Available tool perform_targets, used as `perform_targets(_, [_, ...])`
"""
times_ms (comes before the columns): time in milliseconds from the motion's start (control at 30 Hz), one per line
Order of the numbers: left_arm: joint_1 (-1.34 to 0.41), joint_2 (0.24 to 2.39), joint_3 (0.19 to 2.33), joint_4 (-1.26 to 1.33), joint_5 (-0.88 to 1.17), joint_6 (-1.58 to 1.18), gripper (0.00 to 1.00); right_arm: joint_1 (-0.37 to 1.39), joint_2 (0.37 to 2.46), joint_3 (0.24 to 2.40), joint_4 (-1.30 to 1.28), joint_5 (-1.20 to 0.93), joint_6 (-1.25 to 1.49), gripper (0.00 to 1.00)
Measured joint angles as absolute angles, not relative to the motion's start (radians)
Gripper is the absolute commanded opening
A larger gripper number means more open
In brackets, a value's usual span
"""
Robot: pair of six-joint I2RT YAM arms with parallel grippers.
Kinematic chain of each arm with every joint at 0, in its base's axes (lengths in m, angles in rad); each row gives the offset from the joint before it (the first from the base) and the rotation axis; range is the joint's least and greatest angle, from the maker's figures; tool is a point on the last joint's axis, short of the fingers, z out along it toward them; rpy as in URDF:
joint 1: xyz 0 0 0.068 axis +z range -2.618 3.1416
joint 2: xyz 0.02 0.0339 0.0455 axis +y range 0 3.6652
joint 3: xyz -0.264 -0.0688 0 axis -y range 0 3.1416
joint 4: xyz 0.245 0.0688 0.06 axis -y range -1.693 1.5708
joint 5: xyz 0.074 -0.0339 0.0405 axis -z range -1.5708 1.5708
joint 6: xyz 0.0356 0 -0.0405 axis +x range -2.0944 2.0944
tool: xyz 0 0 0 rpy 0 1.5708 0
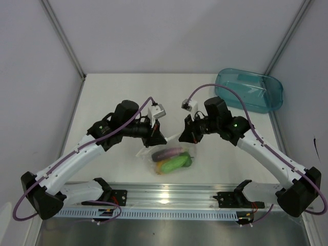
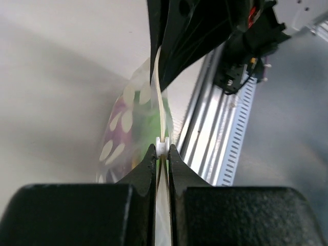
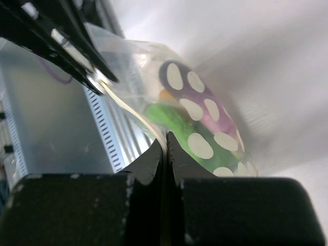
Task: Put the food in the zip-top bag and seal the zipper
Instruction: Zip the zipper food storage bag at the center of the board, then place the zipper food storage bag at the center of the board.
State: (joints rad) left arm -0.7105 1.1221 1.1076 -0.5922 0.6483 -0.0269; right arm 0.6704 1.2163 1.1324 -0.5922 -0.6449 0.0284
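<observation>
The clear zip-top bag [image 1: 154, 155] lies at the near middle of the table with the food inside: a purple eggplant [image 1: 169, 152], a green piece [image 1: 177, 162] and an orange bit [image 1: 161, 167]. My left gripper [image 1: 158, 139] is shut on the zipper [image 2: 163, 115] near its middle, with a small white slider [image 2: 162, 145] at its fingertips. My right gripper [image 1: 185, 138] is shut on the same strip at the right end [image 3: 165, 139]. The strip stretches between the two. Through the white-dotted bag [image 3: 205, 123] purple and green show.
A teal translucent tray [image 1: 249, 89] stands at the back right. An aluminium rail [image 1: 164, 197] runs along the near edge just below the bag. Grey walls close in the table at left, back and right.
</observation>
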Motion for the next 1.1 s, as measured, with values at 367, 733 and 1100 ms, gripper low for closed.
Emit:
perform_targets(367, [-0.710,0.933,1.024,-0.587,0.355,-0.110,0.04,0.577,1.157,1.118,-0.564,-0.448,0.099,0.00])
perform_targets(733, [-0.709,0.828,0.966,-0.604,0.158,-0.202,0.01,0.509,1.128,1.085,-0.574,-0.378,0.138,0.00])
perform_targets(1100, [-0.708,0.736,0.922,-0.575,0.121,-0.237,0.18,0.560,1.144,1.097,-0.580,-0.382,0.174,0.00])
